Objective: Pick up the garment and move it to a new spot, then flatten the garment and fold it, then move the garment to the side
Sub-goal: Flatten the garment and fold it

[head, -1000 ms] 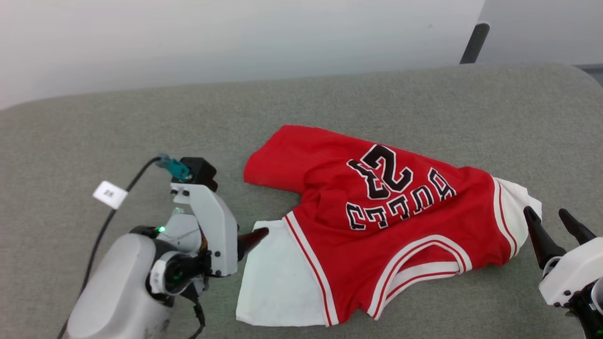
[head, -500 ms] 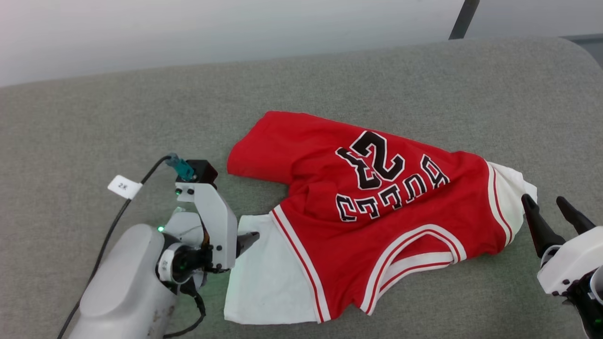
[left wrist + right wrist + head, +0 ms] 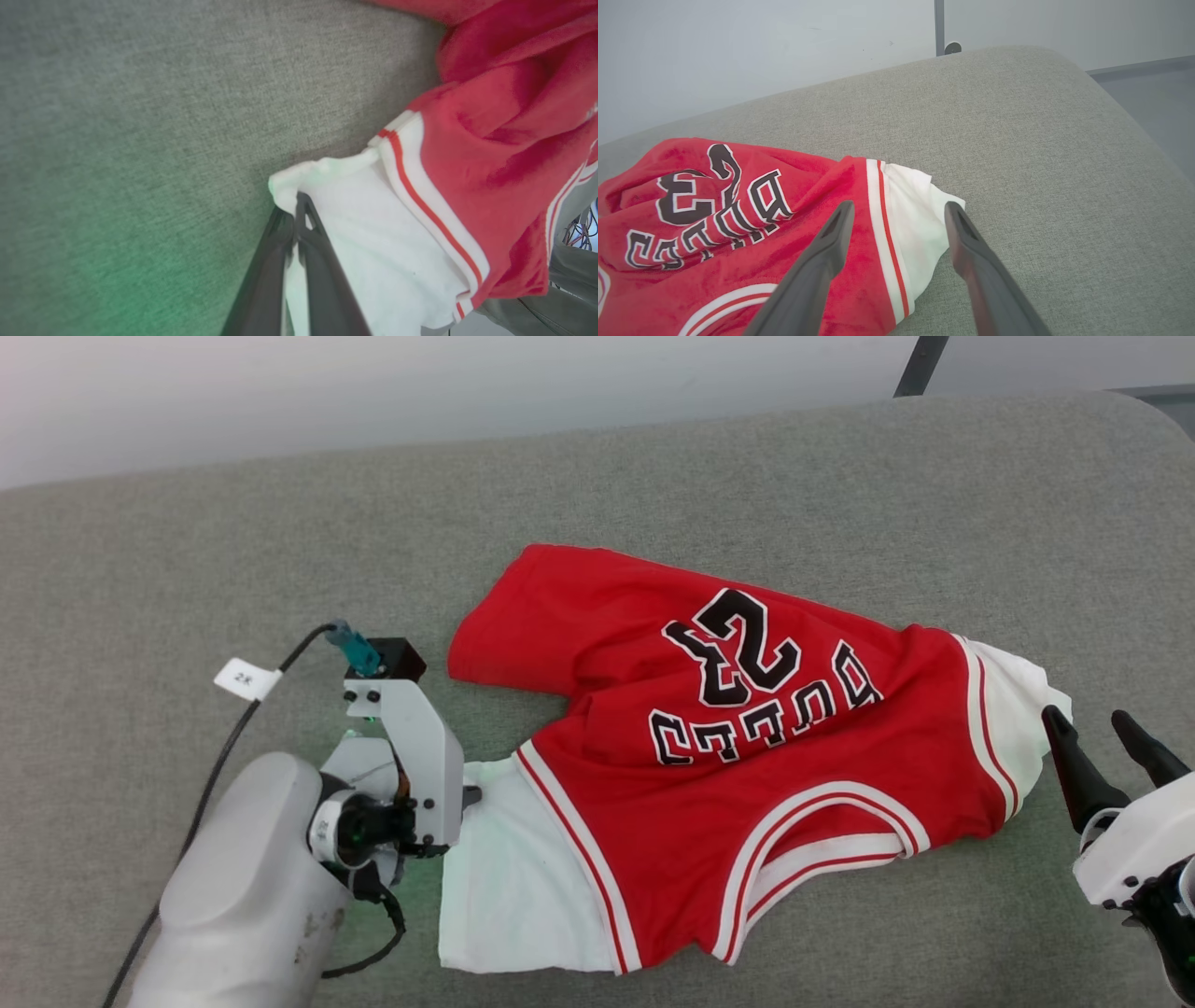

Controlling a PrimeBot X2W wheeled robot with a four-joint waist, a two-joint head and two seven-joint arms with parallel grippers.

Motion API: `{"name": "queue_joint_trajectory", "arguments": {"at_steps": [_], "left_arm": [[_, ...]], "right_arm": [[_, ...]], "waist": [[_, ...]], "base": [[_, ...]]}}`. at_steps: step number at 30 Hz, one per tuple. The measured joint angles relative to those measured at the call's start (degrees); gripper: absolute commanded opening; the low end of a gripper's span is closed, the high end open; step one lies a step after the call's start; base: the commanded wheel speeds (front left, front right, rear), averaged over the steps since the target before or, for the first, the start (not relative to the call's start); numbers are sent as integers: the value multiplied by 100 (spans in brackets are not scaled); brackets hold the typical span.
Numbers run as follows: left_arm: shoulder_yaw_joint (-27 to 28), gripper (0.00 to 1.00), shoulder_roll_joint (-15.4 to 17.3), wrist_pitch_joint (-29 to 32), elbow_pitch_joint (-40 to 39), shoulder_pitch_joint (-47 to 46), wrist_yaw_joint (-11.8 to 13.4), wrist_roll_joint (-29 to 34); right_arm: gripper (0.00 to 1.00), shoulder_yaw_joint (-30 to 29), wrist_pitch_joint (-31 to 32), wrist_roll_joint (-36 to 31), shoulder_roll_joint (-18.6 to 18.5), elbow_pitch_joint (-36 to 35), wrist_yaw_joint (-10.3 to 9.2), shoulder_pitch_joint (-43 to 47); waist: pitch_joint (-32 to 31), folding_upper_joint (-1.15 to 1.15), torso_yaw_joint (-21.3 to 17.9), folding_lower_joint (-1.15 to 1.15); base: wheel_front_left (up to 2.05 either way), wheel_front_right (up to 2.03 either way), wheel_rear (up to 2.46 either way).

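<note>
- Your left fingers point(image 3: 312, 247) pinch a white sleeve corner of the Bulls jersey point(image 3: 747, 784), rumpled on the grey cushion point(image 3: 653, 476).
- Your right fingers point(image 3: 831, 242) gape empty just beside its other sleeve.

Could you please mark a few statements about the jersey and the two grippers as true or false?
1. The left gripper is shut on the garment at a white sleeve. True.
2. The right gripper is clamped on the other sleeve. False: its fingers stand wide apart and grip nothing.
3. The garment lies on a grey upholstered surface. True.
4. The garment is neatly folded. False: it lies spread out and rumpled.
5. Its lettering faces down, hidden. False: the lettering and number show on top.
</note>
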Motion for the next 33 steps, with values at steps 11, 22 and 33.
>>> {"name": "queue_joint_trajectory", "arguments": {"at_steps": [11, 22, 33], "left_arm": [[-21, 0, 366, 157, -105, -26, -58, 2], [48, 0, 1136, 371, -333, 42, -107, 120], [66, 0, 1784, 401, -503, 243, -76, 335]], "right_arm": [[100, -100, 11, -3, -9, 15, 0, 9], [100, -105, 113, -41, 24, -56, 0, 73], [100, -86, 215, -23, 14, -116, 0, 158]], "waist": [[-88, 0, 148, 0], [-159, 0, 183, 0], [-214, 0, 88, 0]], "base": [[0, 0, 0], [0, 0, 0], [0, 0, 0]]}}
